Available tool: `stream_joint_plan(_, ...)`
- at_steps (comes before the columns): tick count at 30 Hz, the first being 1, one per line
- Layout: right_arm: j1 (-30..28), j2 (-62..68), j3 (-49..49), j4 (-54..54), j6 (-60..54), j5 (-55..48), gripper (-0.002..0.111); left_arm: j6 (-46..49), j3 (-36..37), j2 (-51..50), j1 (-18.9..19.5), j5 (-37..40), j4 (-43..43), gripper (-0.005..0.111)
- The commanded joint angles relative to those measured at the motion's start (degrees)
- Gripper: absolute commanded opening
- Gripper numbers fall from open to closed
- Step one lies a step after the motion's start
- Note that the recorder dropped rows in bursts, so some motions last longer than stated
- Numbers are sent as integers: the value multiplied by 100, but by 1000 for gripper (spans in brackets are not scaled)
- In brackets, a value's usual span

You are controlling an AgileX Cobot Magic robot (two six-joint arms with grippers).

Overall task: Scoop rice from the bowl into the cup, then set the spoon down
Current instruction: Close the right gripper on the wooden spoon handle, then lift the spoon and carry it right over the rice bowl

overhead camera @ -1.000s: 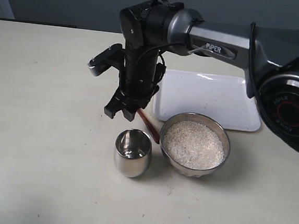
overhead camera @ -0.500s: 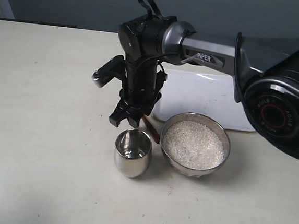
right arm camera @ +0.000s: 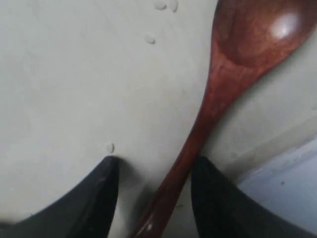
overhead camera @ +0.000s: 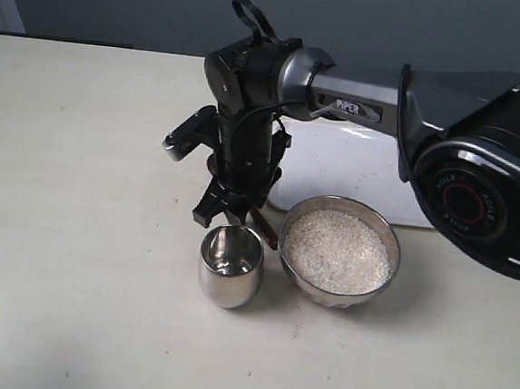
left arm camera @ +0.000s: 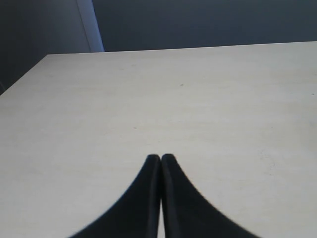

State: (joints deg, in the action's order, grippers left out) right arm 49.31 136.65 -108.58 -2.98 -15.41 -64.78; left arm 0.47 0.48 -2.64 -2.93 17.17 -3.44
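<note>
The spoon (right arm camera: 233,64) lies flat on the table, its oval bowl empty and its handle running between the fingers of my right gripper (right arm camera: 154,159). That gripper is open, with a gap on both sides of the handle. In the exterior view my right gripper (overhead camera: 225,211) points down just behind the cup (overhead camera: 230,265), and a short piece of the spoon (overhead camera: 263,228) shows between cup and bowl. The bowl (overhead camera: 392,244) holds a heap of rice (overhead camera: 337,249). The cup looks nearly empty. My left gripper (left arm camera: 161,157) is shut over bare table, holding nothing.
A flat white tray (overhead camera: 353,171) lies behind the bowl, partly under the right arm. A few loose rice grains (right arm camera: 109,147) lie on the table by the spoon. The tray's edge (right arm camera: 292,173) shows close beside the handle.
My right gripper has sunk lower and shifted a little to the right, ending close over the table behind the cup. Cup, bowl and spoon have stayed in place.
</note>
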Motion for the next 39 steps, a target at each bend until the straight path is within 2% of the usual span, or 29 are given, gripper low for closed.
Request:
stream_joint_plan(1,-4,-6,-20,-56,4,-19,45,-14,-48,-6,-66,-61,-34,0)
stream_joint_plan(6,-4,-6,-20,-56,4,-8,41,-14,-48,-6,-66,-61,-34,0)
stream_joint_plan(14,-4,-6,-20,-56,4,17,-1,-14,-48,-6,-66,-61,-34,0)
stream_joint_plan(33,-4,-529,-20,-177,-184,345,-1,-14,-48,-6,-66,-61,-34,0)
stream_joint_plan(39,-4,-887,-31,-464,-294,-198,-1,-14,-48,-6,-66,-72,-34,0)
